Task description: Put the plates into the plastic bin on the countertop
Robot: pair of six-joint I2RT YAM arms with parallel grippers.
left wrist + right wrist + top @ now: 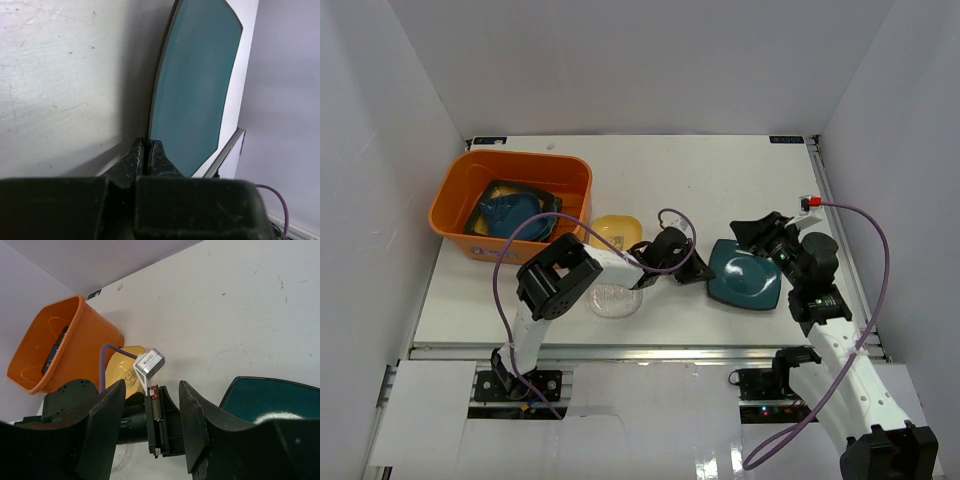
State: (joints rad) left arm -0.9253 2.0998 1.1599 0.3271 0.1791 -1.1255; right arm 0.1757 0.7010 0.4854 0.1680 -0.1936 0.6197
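Observation:
A dark teal square plate point(747, 276) lies on the white countertop point(720, 180), right of centre. My left gripper point(703, 272) is shut on its left edge; in the left wrist view the fingertips point(133, 155) pinch the thin rim of the plate point(195, 90). My right gripper point(752, 232) hovers open over the plate's far edge, nothing between its fingers point(107, 410). The orange plastic bin point(455, 195) stands at the back left with a teal scalloped plate point(508, 213) on a black one inside. A small yellow plate point(616, 231) and a clear glass plate point(614, 299) lie by the left arm.
White walls close in the countertop on the left, back and right. A metal rail point(640, 350) runs along the front edge. Purple cables point(865, 260) loop from both arms. In the right wrist view the left arm's wrist point(160, 420) sits just beyond my open right fingers.

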